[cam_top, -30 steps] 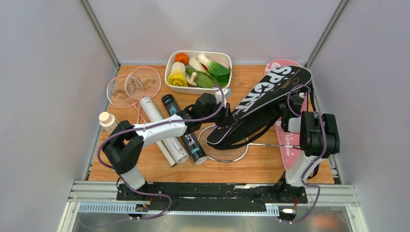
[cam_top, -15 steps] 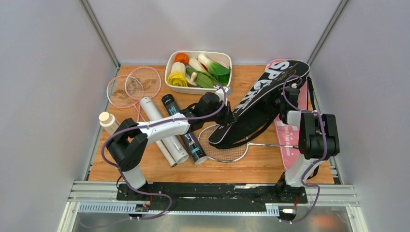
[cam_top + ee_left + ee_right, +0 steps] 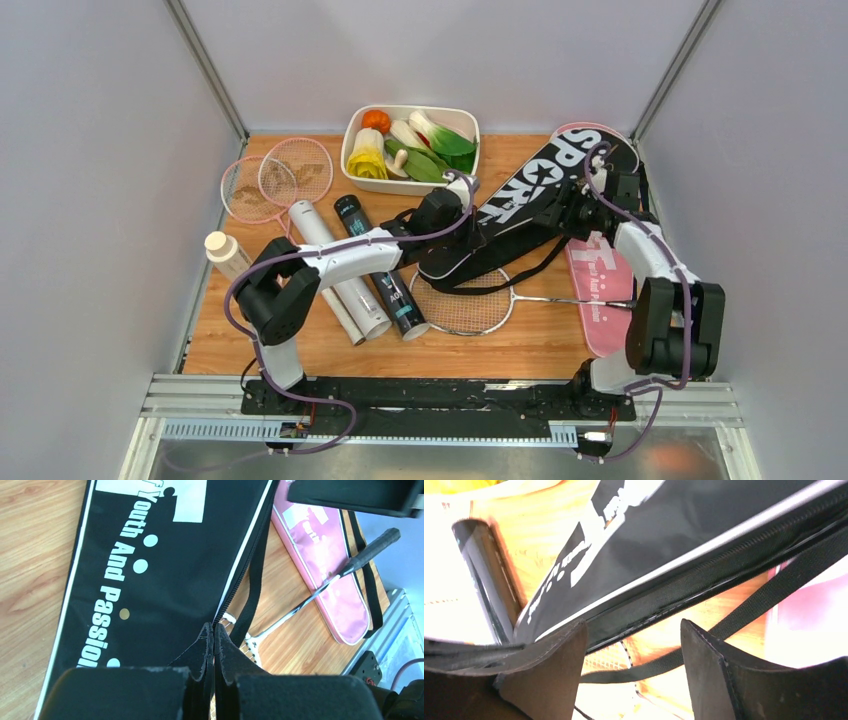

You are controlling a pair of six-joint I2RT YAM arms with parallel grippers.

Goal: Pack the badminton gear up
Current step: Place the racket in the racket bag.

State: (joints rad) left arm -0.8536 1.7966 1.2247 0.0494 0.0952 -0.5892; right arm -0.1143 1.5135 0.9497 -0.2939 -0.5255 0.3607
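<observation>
The left gripper [image 3: 452, 216] is closed tight. In the left wrist view its fingertips [image 3: 214, 635] are pressed together on the zip seam at the narrow end of the long black racquet cover [image 3: 545, 195] of soft fabric with white "SPORT" lettering, and they seem to nip that edge. From this pinch the cover runs towards 2 o'clock across the wooden table [image 3: 520, 340]. Its broad head overlaps the far end of the flat pink racquet cover [image 3: 600, 290].

The right gripper [image 3: 633, 625] stands wide open, nothing between its fingers [image 3: 554, 665]. It hovers at the near edge of the black cover's broad part, with the zip edge and a black strap [image 3: 744, 615] just beyond its tips.

At 6 o'clock of the left gripper lies the thin-framed silver racquet [image 3: 465, 300], its strung head partly tucked under the black cover's narrow end. Its shaft points to 3 o'clock and its grip rests on the pink racquet cover.

At 8 o'clock of the left gripper, under the arm, lie a long black tube [image 3: 385, 285] and a long white tube [image 3: 340, 280], side by side with a narrow gap between them. Two thin-framed pink racquets [image 3: 275, 180] lie at 10 o'clock, heads overlapping. At 9 o'clock, near the table edge, stands a small clear bottle [image 3: 225, 250] with a cream cap. A white tray [image 3: 350, 135] of toy vegetables sits at 11 o'clock.
</observation>
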